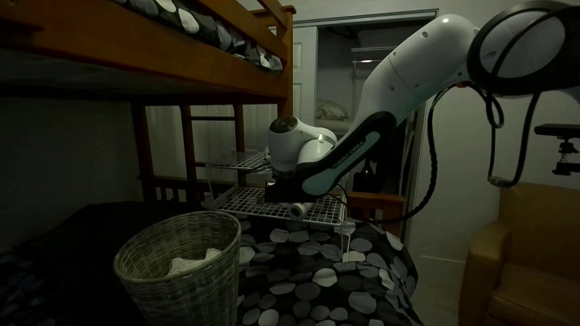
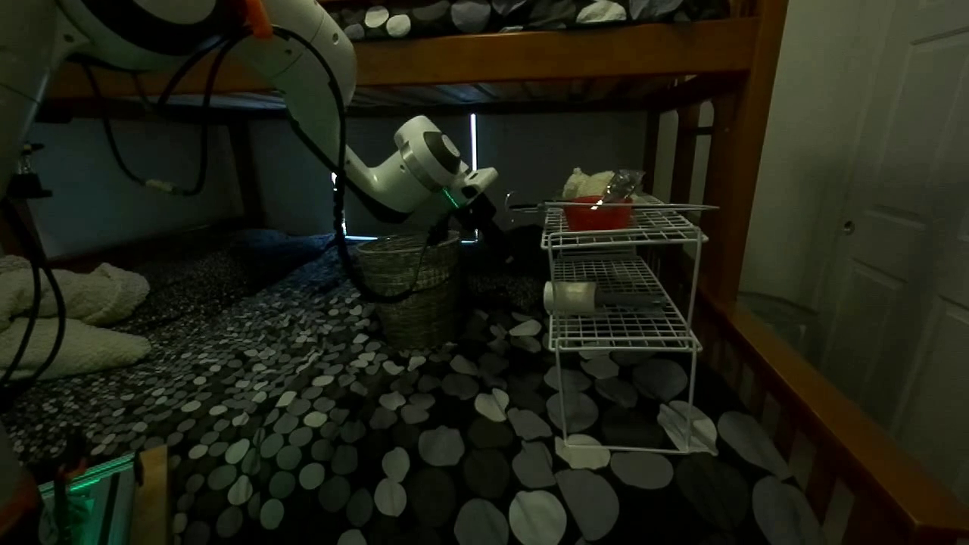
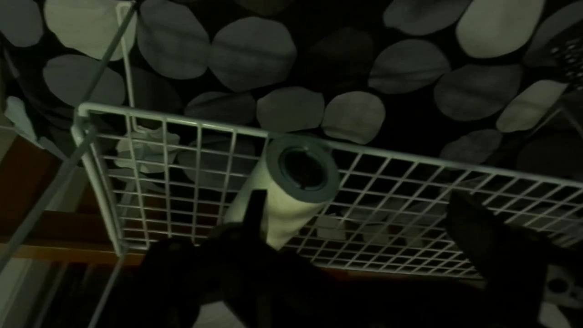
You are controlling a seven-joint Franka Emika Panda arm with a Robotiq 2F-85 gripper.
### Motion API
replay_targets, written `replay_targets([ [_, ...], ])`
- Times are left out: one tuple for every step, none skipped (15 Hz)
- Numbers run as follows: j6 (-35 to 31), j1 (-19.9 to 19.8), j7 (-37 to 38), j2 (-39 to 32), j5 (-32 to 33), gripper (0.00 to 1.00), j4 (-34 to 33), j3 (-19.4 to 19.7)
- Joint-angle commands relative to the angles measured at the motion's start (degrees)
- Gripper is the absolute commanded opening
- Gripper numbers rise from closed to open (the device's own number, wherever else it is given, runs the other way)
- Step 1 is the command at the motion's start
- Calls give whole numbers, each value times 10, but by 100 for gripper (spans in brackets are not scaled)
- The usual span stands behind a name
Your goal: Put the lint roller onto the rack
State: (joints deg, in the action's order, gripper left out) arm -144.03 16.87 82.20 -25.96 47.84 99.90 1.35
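The lint roller, with a white roll point(image 2: 573, 297) and a darker handle, lies on its side on the lower shelf of the white-grey wire rack point(image 2: 628, 348). In an exterior view its round end point(image 1: 299, 211) sticks out at the edge of the rack's shelf point(image 1: 244, 206). In the wrist view the roll point(image 3: 286, 210) lies on the grid, its hollow end at the rack's rim point(image 3: 182, 120). My gripper point(image 3: 357, 193) is open, fingers wide apart; one finger overlaps the roll in view, contact unclear. In an exterior view the gripper point(image 2: 501, 242) is beside the rack.
A woven basket point(image 1: 226, 253) with white cloth inside stands on the bed near the rack; it also shows beyond the arm point(image 2: 409, 303). A red bowl point(image 2: 598, 215) with items sits on the rack's top shelf. The wooden upper bunk point(image 2: 553, 60) hangs overhead. An armchair point(image 1: 521, 271) stands aside.
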Motion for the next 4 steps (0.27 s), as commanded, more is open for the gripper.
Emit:
replay_targets([
  [-109,-39,-87,66,-39,100,86,-33],
  [-148,-44,-110,74,-49,100,100,-36],
  [-196,-45,-118,80,-47,100,110,-29],
  [-138,-28,-85,46,-31,100,59,-22],
])
